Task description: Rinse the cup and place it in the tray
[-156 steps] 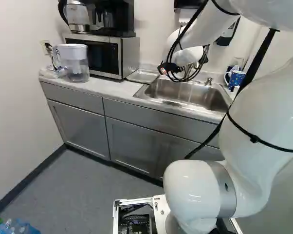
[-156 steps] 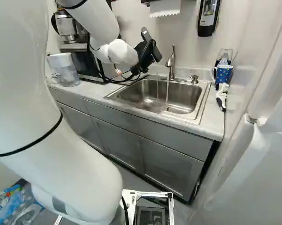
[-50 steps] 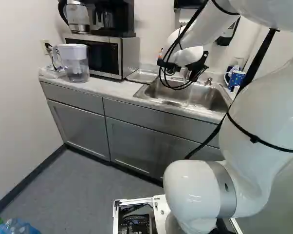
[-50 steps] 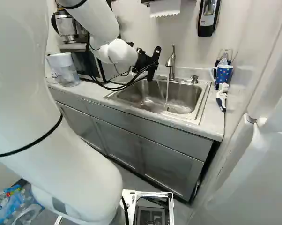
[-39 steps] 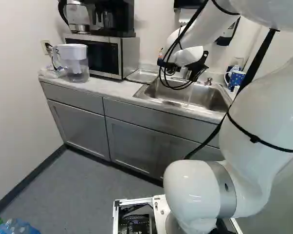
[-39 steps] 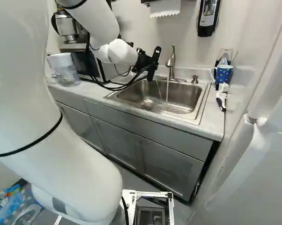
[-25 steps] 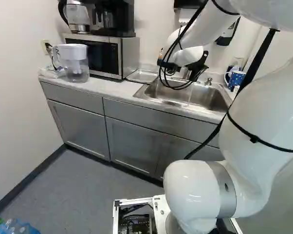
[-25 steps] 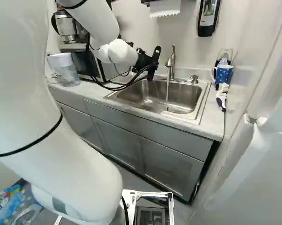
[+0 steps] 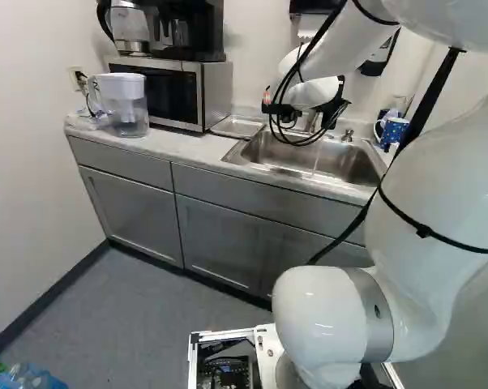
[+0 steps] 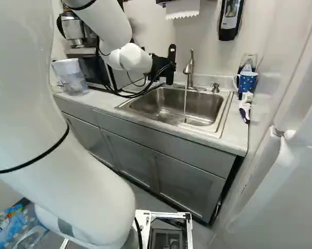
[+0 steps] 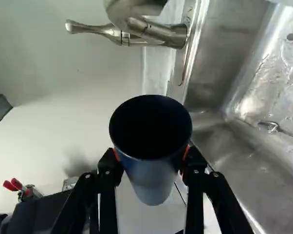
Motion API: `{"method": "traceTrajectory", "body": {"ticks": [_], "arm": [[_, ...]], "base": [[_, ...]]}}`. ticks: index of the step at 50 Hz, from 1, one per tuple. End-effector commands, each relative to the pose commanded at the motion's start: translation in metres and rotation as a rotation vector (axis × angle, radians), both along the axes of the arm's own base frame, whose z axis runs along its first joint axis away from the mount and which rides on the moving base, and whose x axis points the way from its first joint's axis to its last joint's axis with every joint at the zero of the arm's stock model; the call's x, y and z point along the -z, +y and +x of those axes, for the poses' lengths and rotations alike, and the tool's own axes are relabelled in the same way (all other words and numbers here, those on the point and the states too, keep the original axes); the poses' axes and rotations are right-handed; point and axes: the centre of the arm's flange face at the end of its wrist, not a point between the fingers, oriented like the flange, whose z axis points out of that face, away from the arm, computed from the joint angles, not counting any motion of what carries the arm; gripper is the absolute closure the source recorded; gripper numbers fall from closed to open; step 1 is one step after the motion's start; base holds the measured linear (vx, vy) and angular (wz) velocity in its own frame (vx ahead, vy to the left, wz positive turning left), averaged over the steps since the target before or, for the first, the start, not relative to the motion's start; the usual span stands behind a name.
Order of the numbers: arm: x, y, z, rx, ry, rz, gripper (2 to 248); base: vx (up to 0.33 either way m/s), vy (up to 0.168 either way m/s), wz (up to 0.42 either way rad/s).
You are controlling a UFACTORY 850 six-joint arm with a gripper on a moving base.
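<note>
Pale tabletop (image 9: 175, 144) along the wall, microwave (image 9: 171, 97) and water pitcher (image 9: 126, 105) at one end, blue patterned mug (image 10: 246, 83) at the other! Water (image 10: 185, 106) is streaming from the faucet (image 10: 188, 68) into the sink (image 10: 166, 104), and just left of that faucet in the right base view, here's the pincer (image 10: 169, 65)! Wrist view: dark cup (image 11: 153, 180) clamped between both fingers, its open mouth facing the camera. And the metal tray (image 9: 237, 126)? Between microwave and sink, folks!
</note>
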Motion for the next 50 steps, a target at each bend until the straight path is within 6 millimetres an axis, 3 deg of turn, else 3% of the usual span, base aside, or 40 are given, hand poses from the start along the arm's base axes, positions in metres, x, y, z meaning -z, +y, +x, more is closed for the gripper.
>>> {"method": "traceTrajectory", "body": {"ticks": [50], "arm": [[0.0000, 0.0000, 0.0000, -0.175, 0.068, -0.491, 124]], "base": [[0.000, 0.000, 0.000]]}}
